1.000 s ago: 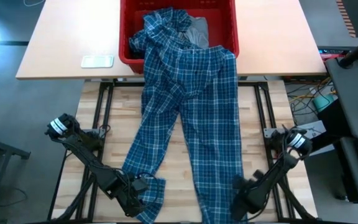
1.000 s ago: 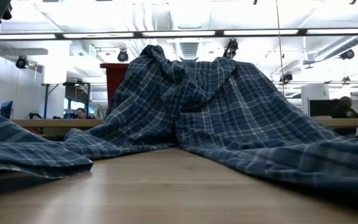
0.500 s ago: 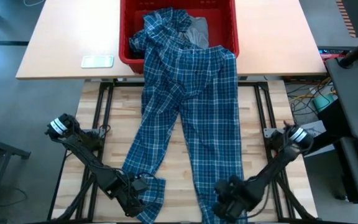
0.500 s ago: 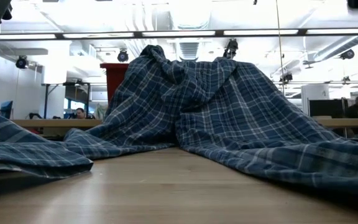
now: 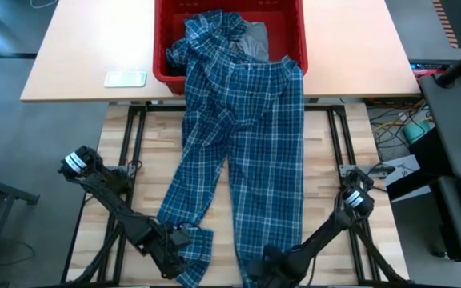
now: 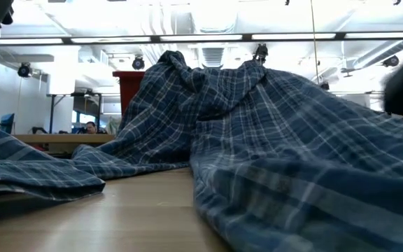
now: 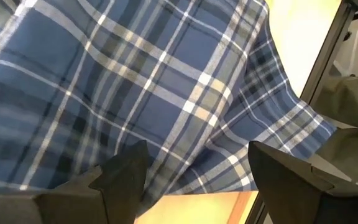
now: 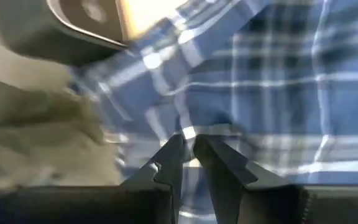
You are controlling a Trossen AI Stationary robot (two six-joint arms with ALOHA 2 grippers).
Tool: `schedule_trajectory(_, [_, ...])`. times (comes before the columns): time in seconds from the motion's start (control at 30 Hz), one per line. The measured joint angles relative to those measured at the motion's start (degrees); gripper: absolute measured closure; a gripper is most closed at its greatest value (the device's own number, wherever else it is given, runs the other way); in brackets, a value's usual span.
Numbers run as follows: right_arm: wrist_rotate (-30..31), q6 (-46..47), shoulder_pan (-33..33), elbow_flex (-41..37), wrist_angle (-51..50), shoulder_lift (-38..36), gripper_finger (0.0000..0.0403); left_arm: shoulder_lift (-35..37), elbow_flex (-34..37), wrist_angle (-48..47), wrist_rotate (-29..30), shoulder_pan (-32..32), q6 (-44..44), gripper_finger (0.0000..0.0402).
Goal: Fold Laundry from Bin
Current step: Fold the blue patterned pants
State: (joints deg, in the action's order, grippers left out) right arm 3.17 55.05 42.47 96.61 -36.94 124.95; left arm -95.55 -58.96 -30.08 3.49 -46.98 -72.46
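The laundry in play is a blue-and-white plaid garment [image 5: 242,136] with two long legs. Its top hangs over the red bin's [image 5: 160,48] near rim, and the legs run down the wooden table toward the near edge. A grey garment [image 5: 254,38] lies inside the bin. My left gripper [image 5: 178,244] stands open over the left leg's bunched near end [image 7: 166,93]. My right gripper [image 5: 264,262] is at the near edge, shut on the right leg's near end. My left gripper's spread fingers [image 7: 126,171] stand over the left leg's end; I cannot tell whether they touch it. My right gripper pinches the plaid cloth of the right leg's near end [image 8: 188,132] between its two fingers, slanting down from above. How many layers cannot be told. In the low view that leg [image 6: 306,161] rises off the table toward the grip.
A small white flat object [image 5: 125,78] lies on the far table, left of the bin. Bare wood [image 5: 330,176] shows to the right of the garment and also to its left [image 5: 146,160]. Black frame bars run along both sides of the near table.
My right gripper has gone toward the table's left along the near edge, turning as it went. It stays shut and has dragged the right leg's near end toward the left leg. That leg runs about as wide as before and has risen off the table. The part at the bin stayed put.
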Motion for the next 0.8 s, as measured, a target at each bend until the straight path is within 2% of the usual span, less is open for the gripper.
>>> schedule_trajectory(0.1, [-0.03,-3.42,-1.51,0.34,-2.21,0.43,0.0346,0.0,0.02,0.02,-0.07,0.17,0.07,0.0141])
schedule_trajectory(0.2, [-3.98,-0.72,-1.95,0.06,-8.47,0.23,0.0346,0.0,0.01,0.03,-1.72,0.15,-0.52,0.0141])
schedule_trajectory(0.37, [-9.49,1.99,5.53,-0.59,-40.78,-0.31,0.0346,0.0,-0.07,0.06,-2.75,0.11,-0.71,0.0141])
schedule_trajectory(0.43, [-11.46,2.26,8.66,-1.93,-48.35,-0.34,0.0346,0.0,-0.07,0.06,-2.73,0.11,-0.71,0.0141])
schedule_trajectory(0.6, [-14.97,8.85,10.07,-5.52,-38.21,-6.87,0.0346,0.0,-0.09,0.08,-2.67,0.18,0.0,0.0141])
schedule_trajectory(0.8, [-0.47,23.53,10.1,-6.24,-29.4,-15.65,0.0346,0.0,-0.15,0.05,-2.66,0.22,0.48,0.0141])
